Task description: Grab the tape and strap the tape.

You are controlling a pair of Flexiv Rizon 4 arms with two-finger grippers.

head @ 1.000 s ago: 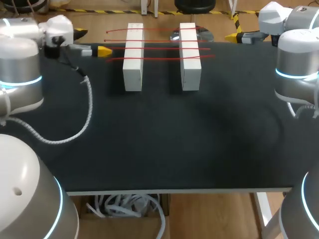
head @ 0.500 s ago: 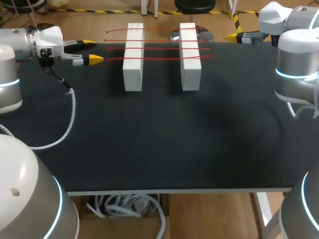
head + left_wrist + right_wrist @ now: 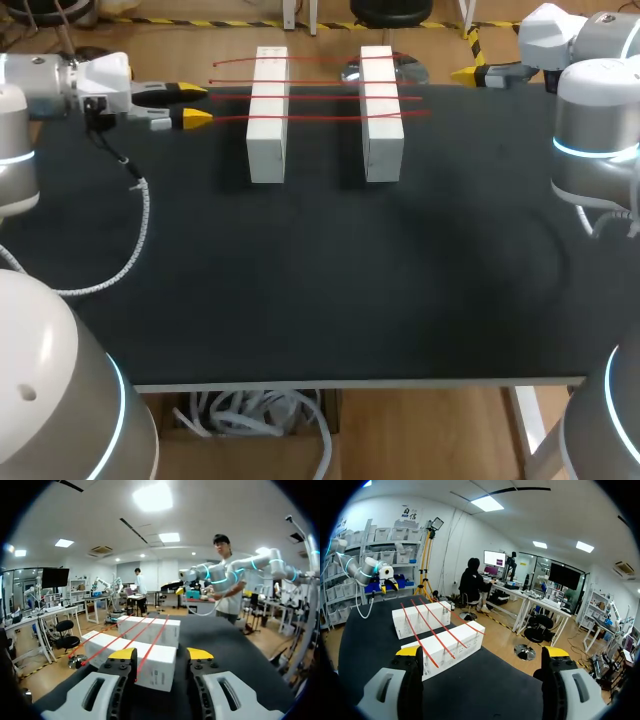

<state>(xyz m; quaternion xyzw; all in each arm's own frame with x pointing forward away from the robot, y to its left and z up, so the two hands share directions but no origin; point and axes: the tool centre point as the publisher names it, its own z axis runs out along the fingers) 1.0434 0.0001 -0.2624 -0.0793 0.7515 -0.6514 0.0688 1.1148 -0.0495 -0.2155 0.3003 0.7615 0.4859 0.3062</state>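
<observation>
Left wrist view: my left jaws are open, one red tape end at the left finger's inner edge, over the blocks. I should line up, slide in straight, then squeeze. Right jaws are open too.

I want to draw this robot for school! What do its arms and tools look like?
The left arm and right arm are fat round silver-grey tubes with white joints and glowing light-blue rings. The left tool and right tool each have two grey-and-black fingers with bright yellow tips. A white coiled cable runs from the left wrist.
</observation>
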